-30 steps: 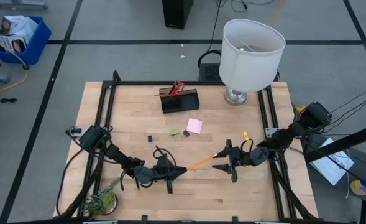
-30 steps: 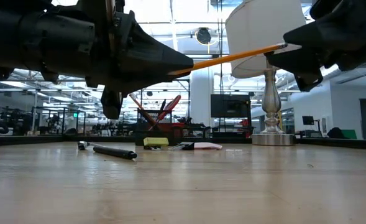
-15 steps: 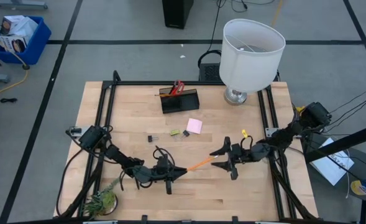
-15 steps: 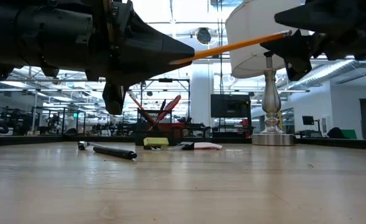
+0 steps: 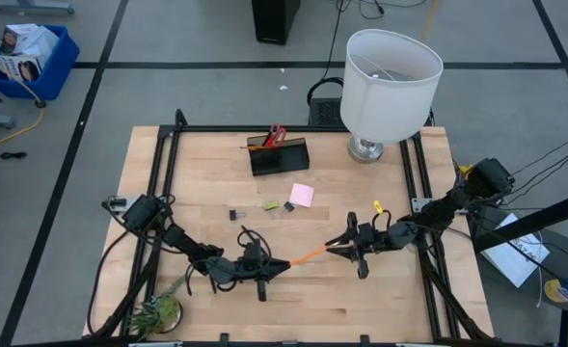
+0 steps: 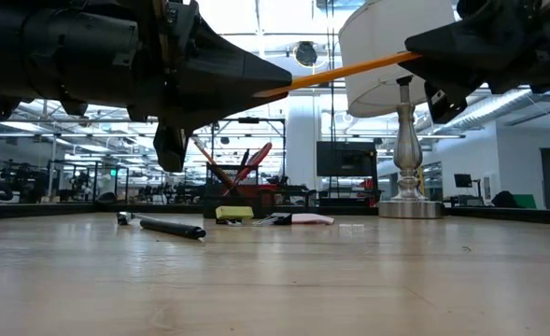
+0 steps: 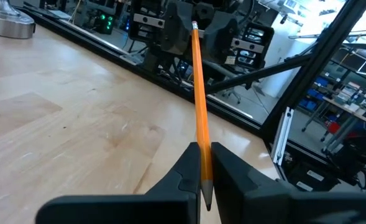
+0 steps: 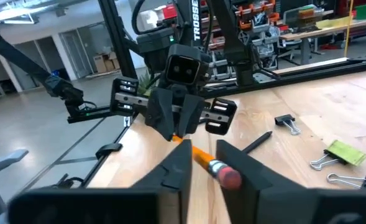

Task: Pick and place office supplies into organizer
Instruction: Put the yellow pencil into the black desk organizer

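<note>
So the pencil [image 5: 311, 254] hangs mid-handover above the table's [image 5: 399, 308] front middle, pinched by the left gripper [image 5: 282, 263], the right gripper [image 5: 335, 247] closing around its eraser end, while scissors sit in the organizer [image 5: 279, 155] by the back edge and pad [image 5: 302, 195] and clips [image 5: 233, 214] wait mid-table

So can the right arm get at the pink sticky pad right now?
Probably not yet. The right gripper has its fingers around the eraser end of the orange pencil, which the left gripper holds shut at the other end. The pink sticky pad lies uncovered nearby, toward the organizer.
</note>
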Action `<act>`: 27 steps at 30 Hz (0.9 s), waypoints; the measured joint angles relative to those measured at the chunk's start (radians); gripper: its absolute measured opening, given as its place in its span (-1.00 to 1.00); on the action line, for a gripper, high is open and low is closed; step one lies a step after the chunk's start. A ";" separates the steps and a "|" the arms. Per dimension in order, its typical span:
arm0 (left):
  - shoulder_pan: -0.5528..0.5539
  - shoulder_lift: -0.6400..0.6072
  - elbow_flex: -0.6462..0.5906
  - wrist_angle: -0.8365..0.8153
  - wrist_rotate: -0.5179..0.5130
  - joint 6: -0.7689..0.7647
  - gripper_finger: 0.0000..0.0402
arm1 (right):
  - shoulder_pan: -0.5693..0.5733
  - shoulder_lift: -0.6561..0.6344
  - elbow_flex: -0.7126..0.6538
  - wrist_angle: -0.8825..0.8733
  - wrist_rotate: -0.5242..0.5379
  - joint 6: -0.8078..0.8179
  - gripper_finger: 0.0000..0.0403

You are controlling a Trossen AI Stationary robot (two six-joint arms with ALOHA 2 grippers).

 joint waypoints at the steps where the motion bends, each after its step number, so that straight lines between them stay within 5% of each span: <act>1: 0.000 0.000 0.000 0.000 0.001 0.000 -0.90 | 0.000 0.000 0.000 -0.002 0.000 -0.003 -0.76; 4: -0.001 0.000 -0.001 -0.003 0.006 0.004 -0.91 | 0.001 0.000 0.000 -0.004 -0.020 -0.015 -0.91; 16: 0.004 0.000 -0.013 0.006 -0.012 0.015 -0.70 | -0.001 0.000 0.000 0.033 -0.019 -0.087 -0.92; 27: -0.002 0.000 -0.100 0.007 -0.020 -0.086 0.02 | -0.010 0.000 0.000 0.035 0.061 -0.112 -0.92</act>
